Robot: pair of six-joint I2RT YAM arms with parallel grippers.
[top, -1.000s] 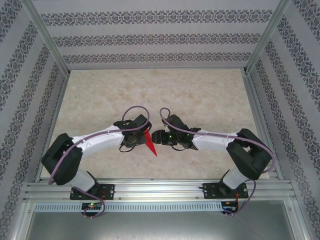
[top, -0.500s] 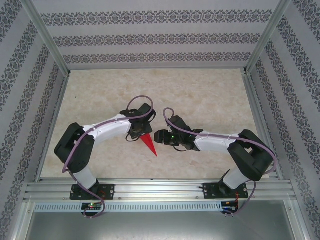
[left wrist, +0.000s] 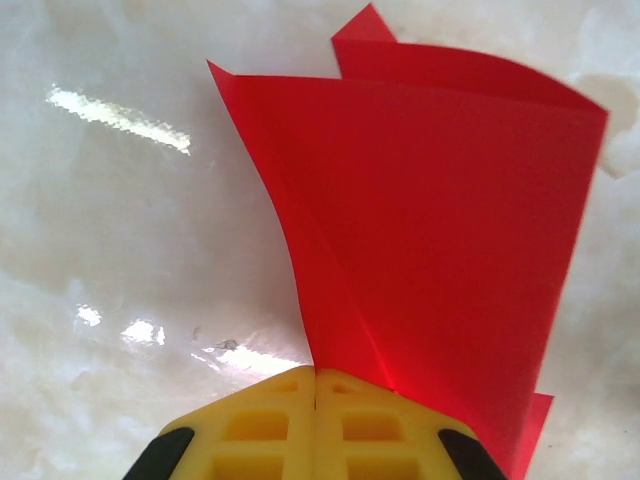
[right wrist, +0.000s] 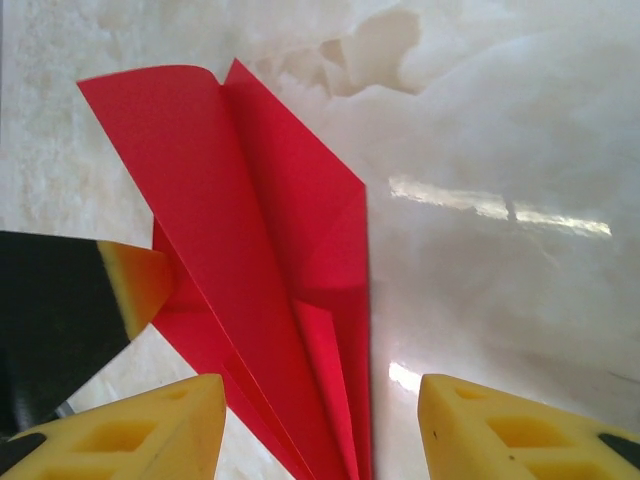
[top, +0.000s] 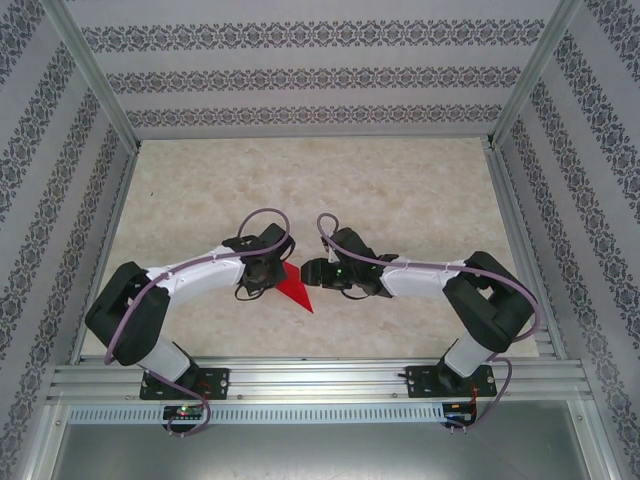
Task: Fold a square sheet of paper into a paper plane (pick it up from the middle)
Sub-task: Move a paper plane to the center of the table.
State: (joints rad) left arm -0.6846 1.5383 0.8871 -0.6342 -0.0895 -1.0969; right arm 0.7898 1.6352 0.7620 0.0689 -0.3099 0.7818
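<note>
**Spotter:** Where's the plane?

**Me:** The paper plane (top: 296,293) is just below centre in the top view, with its point towards the lower right. I can't tell if it's resting on the table (top: 400,190). My left gripper (left wrist: 316,400) is pinched onto its edge and the flaps are fanning loose.

**Spotter:** And the right?

**Me:** My right gripper (right wrist: 320,425) is spread apart, one finger either side of the folds.

**Spotter:** What's the risk?

**Me:** If I close off the crease, I'd probably crumple a wing. Pulling against the left pinch could tear the thin paper.
</note>
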